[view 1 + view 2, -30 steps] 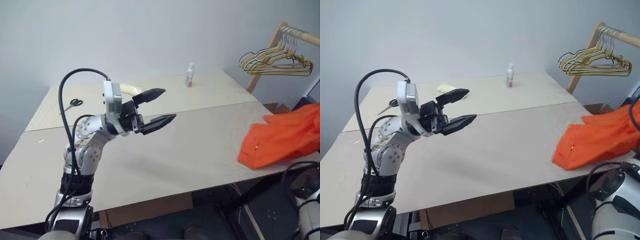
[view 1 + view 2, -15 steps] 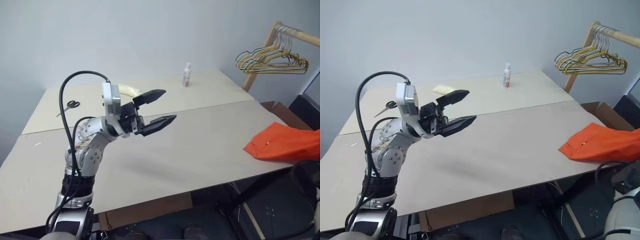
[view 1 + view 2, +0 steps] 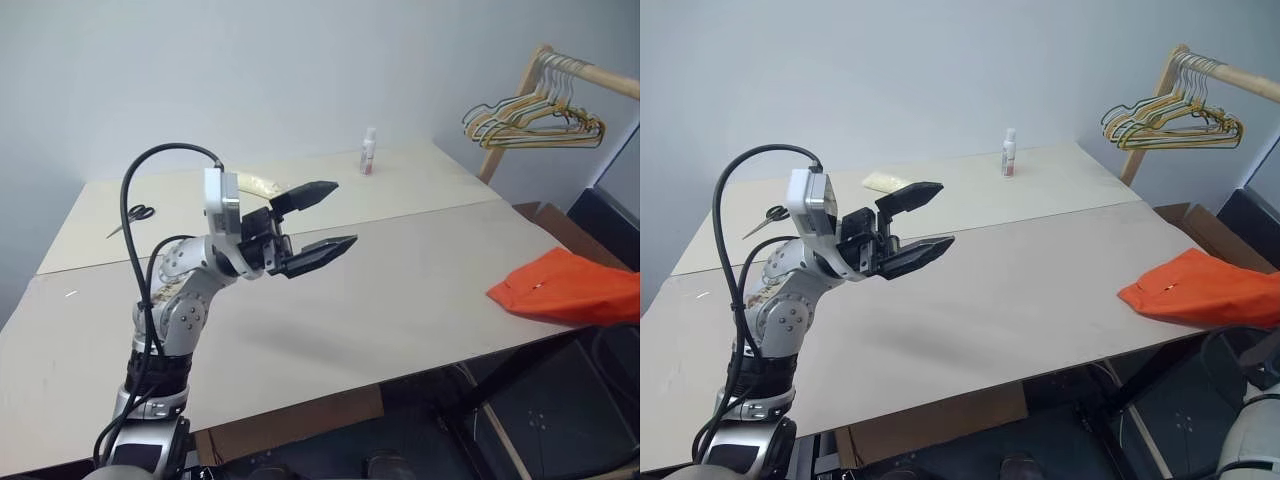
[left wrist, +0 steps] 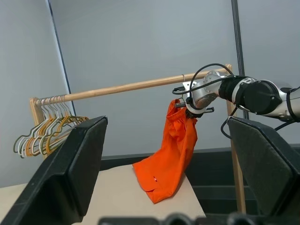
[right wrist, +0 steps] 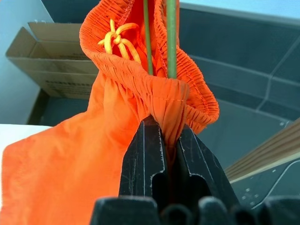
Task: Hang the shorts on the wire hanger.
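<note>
The right gripper (image 5: 165, 140) pinches the shorts (image 5: 117, 122) by the waistband, beside 2 thin wires, probably the wire hanger (image 5: 159, 37), hem trailing on the table (image 3: 400, 290); the left gripper (image 3: 320, 218) hovers, fingers spread.

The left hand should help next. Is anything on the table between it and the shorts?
Nothing visible. The left hand hovers open over bare table; the shorts rest on its right edge, pinched by the right hand. The bottle and scissors sit far back, off that path.
</note>
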`<state>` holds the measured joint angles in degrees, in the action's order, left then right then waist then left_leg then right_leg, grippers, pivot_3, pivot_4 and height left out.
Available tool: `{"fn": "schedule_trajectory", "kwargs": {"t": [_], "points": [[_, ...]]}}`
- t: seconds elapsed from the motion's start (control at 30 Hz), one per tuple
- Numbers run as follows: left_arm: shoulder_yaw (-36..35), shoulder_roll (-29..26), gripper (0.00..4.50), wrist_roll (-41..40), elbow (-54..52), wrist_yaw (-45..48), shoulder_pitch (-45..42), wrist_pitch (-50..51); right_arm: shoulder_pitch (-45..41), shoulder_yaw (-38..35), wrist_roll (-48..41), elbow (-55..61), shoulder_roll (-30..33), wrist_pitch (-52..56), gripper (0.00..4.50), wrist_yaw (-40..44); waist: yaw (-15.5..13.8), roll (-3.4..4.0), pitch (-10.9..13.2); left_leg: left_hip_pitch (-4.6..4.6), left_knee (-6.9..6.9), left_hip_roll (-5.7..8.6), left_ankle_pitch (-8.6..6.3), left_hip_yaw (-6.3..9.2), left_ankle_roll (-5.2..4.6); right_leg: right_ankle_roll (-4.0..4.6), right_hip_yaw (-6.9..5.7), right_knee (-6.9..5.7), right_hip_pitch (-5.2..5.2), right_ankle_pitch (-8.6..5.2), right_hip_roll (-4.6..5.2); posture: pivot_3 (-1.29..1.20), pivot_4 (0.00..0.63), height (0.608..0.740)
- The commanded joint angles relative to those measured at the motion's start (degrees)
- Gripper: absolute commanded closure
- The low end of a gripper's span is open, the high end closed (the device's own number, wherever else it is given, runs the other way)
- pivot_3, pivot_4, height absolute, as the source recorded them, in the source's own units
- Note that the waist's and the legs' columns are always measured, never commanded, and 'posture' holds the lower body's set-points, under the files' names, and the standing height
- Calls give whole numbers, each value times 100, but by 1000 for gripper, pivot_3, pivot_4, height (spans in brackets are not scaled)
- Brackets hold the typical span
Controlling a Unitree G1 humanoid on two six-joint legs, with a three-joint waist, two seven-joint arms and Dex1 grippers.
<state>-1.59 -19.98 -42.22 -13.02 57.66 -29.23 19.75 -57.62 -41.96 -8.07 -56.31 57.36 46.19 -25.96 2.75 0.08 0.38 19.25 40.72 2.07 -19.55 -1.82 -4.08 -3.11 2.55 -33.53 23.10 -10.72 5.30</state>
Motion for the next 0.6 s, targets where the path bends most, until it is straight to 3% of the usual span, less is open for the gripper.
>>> {"fn": "schedule_trajectory", "kwargs": {"t": [0.03, 0.37, 0.6], "points": [[-69, 18, 0, -94, -152, 47, -50, -103, -66, 174, 4, 187, 106, -50, 3279, -118, -2, 1, 0, 0, 0, 0, 0, 0, 0, 0, 0, 1, 0, 0, 0, -33, 0, 740], [-92, 91, 0, -156, -178, 24, -16, -100, 222, 1078, 605, 1070, -6, -124, 31, -542, -13, 16, -4, 2, 0, 0, -4, -2, -7, -5, 1, 30, 2, 4, 3, -31, 0, 740], [-75, 104, 0, -113, -179, 6, 28, -125, 732, 2028, 1648, 2093, -122, -453, 31, -1140, -12, 21, -5, 1, 0, 0, -5, -3, -6, -23, 2, 37, 9, 15, 7, -32, 0, 740]]}}
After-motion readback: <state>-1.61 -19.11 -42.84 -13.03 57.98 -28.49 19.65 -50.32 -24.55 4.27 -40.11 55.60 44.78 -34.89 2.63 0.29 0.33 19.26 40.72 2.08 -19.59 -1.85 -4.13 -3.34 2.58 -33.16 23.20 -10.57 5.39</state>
